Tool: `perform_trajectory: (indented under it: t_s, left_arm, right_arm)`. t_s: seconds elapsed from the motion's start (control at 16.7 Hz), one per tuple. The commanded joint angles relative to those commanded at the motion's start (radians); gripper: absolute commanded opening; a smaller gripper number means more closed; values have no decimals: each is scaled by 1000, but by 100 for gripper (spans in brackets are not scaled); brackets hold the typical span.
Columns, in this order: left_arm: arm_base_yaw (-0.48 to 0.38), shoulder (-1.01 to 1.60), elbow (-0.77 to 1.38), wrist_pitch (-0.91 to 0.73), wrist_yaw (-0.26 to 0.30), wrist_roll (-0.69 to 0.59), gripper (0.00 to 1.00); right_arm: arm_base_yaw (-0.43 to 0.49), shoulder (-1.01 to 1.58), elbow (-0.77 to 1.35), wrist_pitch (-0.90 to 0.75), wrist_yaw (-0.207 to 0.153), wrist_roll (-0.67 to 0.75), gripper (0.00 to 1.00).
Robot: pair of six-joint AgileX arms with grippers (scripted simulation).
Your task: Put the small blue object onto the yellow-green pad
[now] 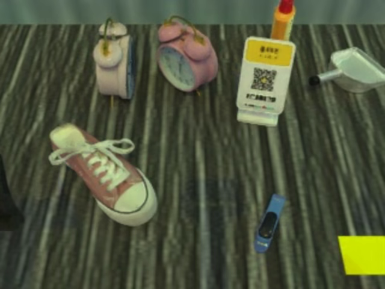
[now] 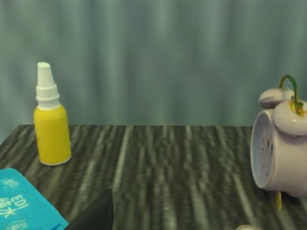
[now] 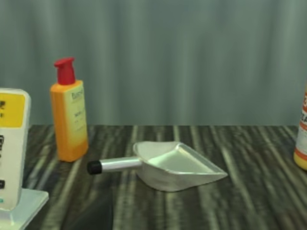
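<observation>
The small blue object (image 1: 269, 223), narrow with a black middle panel, lies on the table at the front right, pointing slightly away and to the right. The yellow-green pad (image 1: 362, 254) lies flat at the front right corner, a short gap to the right of it, partly cut off by the view's edge. Neither gripper appears in the top view; only a dark bit of my left arm (image 1: 7, 201) shows at the left edge. In the wrist views, the left gripper (image 2: 93, 215) and the right gripper (image 3: 93, 213) each show only as a dark shape at the frame's lower edge.
A pink sneaker (image 1: 105, 174) lies at the front left. At the back stand a white alarm clock (image 1: 114, 60), a pink alarm clock (image 1: 183, 57), a QR sign (image 1: 264, 81), an orange bottle (image 1: 283, 18) and a metal scoop (image 1: 355, 69). A yellow bottle (image 2: 50, 127) stands farther off.
</observation>
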Motion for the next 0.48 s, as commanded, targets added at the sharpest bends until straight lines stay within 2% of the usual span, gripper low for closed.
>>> perform_trajectory:
  t_s: [0.24, 0.48]
  left_arm:
    - [0, 0, 0, 0, 0, 0, 100]
    - [0, 0, 0, 0, 0, 0, 100]
  right_arm:
    - [16, 31, 31, -24, -1, 25, 100]
    - [98, 222, 207, -159, -2, 163, 100]
